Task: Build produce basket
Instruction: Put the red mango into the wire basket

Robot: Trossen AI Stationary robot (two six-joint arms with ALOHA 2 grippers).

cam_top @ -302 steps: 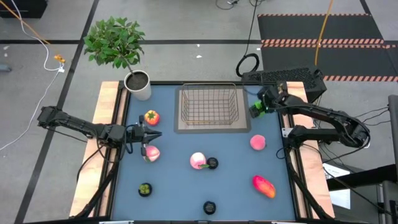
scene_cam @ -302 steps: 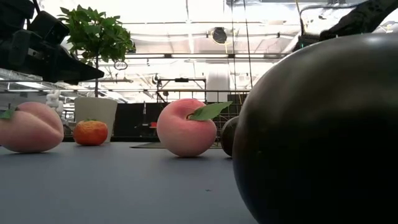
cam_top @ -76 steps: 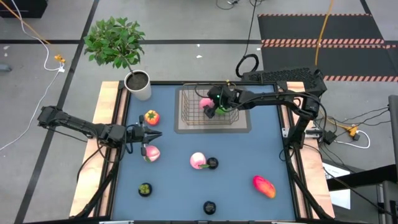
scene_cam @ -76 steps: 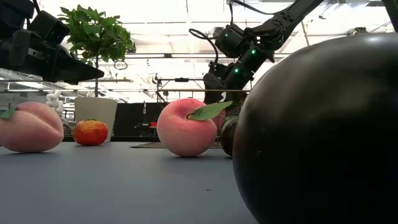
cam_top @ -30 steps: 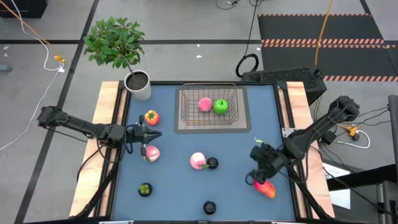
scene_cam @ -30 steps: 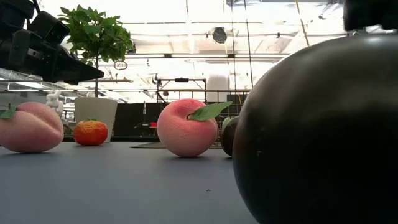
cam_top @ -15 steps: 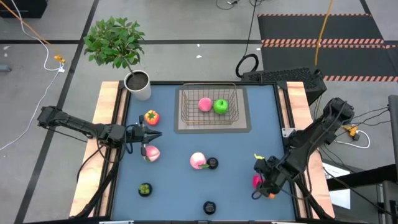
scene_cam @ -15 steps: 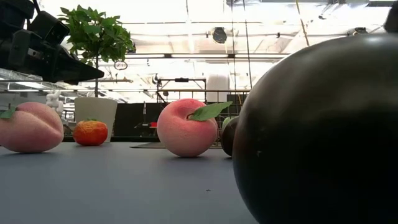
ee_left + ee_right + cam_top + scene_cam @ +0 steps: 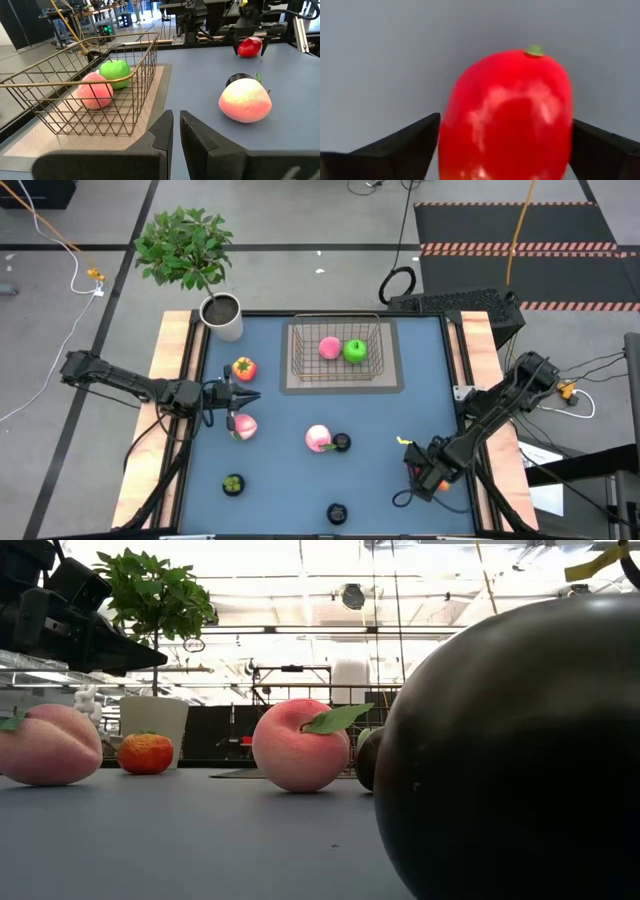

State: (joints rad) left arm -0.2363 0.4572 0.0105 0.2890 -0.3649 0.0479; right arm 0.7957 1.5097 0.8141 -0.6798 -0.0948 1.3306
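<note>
The wire basket (image 9: 335, 370) stands at the far middle, with a pink peach (image 9: 329, 347) and a green apple (image 9: 354, 351) inside it. A red oval fruit (image 9: 507, 90) lies on the blue table at the near right. My right gripper (image 9: 427, 477) hangs over it, pointing down, open, with one finger on each side. My left gripper (image 9: 246, 397) waits at the left, shut and holding nothing, between an orange-red fruit with a green top (image 9: 243, 367) and a peach (image 9: 242, 426). Another peach (image 9: 318, 438) lies mid-table beside a dark round one (image 9: 342, 442). My right gripper comes at the red oval fruit from above, and its fingers (image 9: 415, 140) stand close against the fruit's two long sides (image 9: 451, 110). Whether they touch it I cannot tell. The fruit lies on the table.
A white pot (image 9: 225, 316) with a leafy plant stands at the far left corner. Two more dark round fruits (image 9: 233, 484) (image 9: 337, 513) lie near the front edge; the nearer one fills the right of the low view (image 9: 510, 750).
My right gripper has gone down and toward the table's near edge, tipping from a slant to point nearly straight down over the red oval fruit. The fruit has stayed where it was.
</note>
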